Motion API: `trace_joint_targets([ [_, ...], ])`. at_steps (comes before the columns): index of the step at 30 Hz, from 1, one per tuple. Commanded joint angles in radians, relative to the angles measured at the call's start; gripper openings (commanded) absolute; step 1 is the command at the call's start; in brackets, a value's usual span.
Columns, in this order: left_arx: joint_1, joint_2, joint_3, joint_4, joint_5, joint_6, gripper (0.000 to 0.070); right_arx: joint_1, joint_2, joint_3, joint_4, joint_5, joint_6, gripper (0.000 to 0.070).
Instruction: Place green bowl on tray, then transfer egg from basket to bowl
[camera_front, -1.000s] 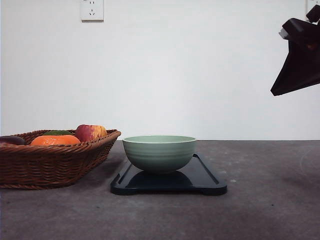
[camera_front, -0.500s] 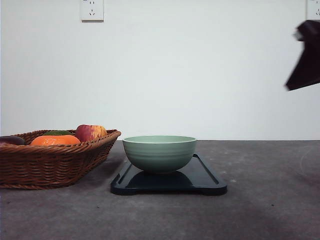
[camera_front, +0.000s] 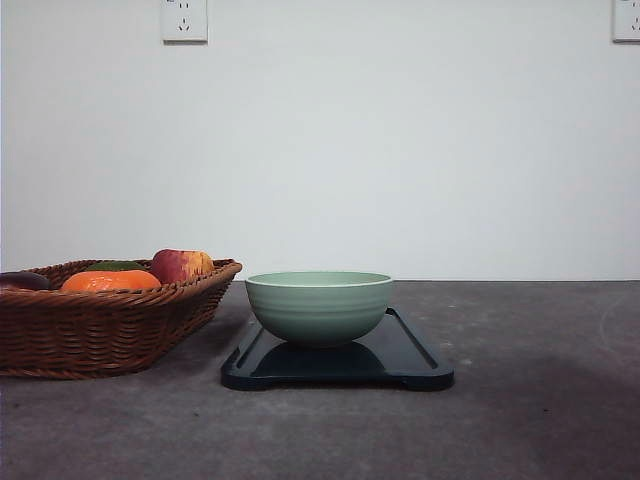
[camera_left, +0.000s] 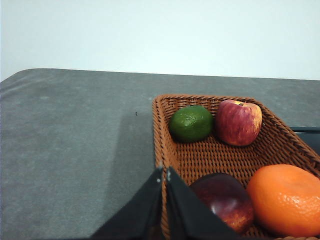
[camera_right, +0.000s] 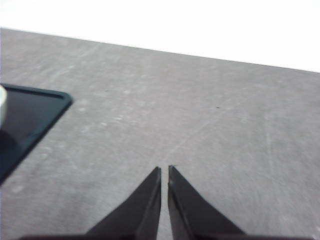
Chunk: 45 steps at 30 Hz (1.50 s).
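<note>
Now that the right arm has been withdrawn from the front view, the pale sage-green ceramic bowl (camera_front: 319, 306) is left on the dark rectangular plastic tray (camera_front: 410, 360) mid-worktop, both arms' fingers (camera_left: 150, 210) clenched empty, the reddish-brown egg (camera_left: 225, 200) awaited in the woven wicker basket (camera_left: 162, 145).

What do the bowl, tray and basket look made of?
The green bowl looks like glazed ceramic: soft sheen, faint ridges. The tray looks like glossy dark plastic: it mirrors the bowl's underside. The basket is brown woven wicker with a braided rim, natural or synthetic I cannot tell.
</note>
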<state>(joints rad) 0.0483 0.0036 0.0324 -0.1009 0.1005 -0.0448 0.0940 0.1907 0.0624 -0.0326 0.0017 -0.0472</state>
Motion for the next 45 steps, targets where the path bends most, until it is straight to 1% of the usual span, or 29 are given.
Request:
trace_joint_targets([
  [1, 0.001, 0.000, -0.019, 0.012, -0.003, 0.003, 0.0000, -0.015, -0.037, -0.026, 0.010, 0.000, 0.032, 0.0016],
  [3, 0.001, 0.000, -0.019, 0.012, -0.003, 0.003, 0.0000, -0.037, -0.091, -0.050, -0.007, 0.000, 0.055, 0.0016],
  [5, 0.001, 0.000, -0.019, 0.012, -0.003, 0.003, 0.0000, -0.057, -0.145, -0.051, -0.054, 0.000, 0.061, 0.0016],
  [7, 0.001, 0.000, -0.019, 0.012, -0.003, 0.003, 0.0000, -0.073, -0.186, -0.051, -0.073, 0.000, 0.062, 0.0016],
  [12, 0.001, 0.000, -0.019, 0.012, -0.003, 0.003, 0.0000, -0.083, -0.187, -0.051, -0.074, -0.001, 0.065, 0.0016],
  [15, 0.001, 0.000, -0.019, 0.012, -0.003, 0.003, 0.0000, -0.083, -0.187, -0.051, -0.072, -0.004, 0.089, 0.0016],
  [45, 0.001, 0.000, -0.019, 0.012, -0.003, 0.003, 0.0000, -0.083, -0.187, -0.050, -0.072, -0.001, 0.089, 0.0016],
])
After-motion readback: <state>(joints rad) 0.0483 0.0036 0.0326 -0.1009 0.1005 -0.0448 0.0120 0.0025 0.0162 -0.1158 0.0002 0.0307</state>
